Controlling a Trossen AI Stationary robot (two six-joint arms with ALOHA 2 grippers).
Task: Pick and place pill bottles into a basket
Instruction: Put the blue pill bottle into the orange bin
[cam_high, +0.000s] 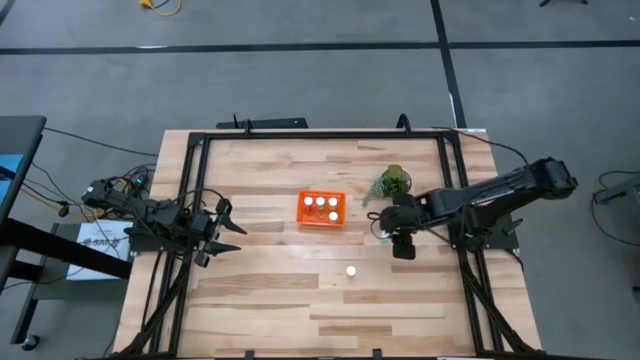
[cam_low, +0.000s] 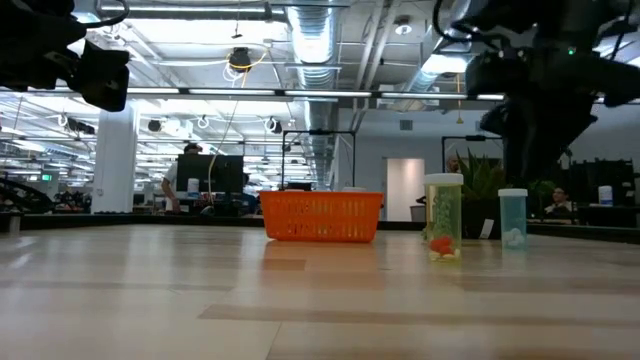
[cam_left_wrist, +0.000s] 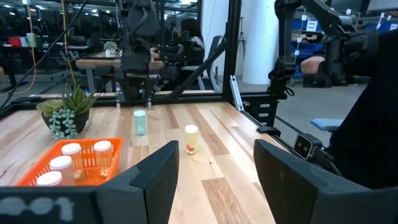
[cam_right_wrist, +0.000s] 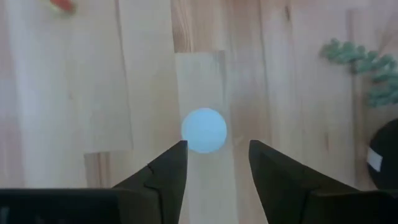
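Observation:
The orange basket stands mid-table and holds several white-capped pill bottles. A pale-blue-capped bottle stands upright on the table right of the basket. My right gripper is open and points down above this bottle without touching it; it also shows in the high view and the left wrist view. A yellowish bottle stands upright nearer the front, seen as a white cap in the high view. My left gripper is open and empty at the table's left.
A small green plant stands just beyond my right gripper, toward the far edge. The black frame rails run along the table's left, right and far sides. Bare wood lies toward the front edge.

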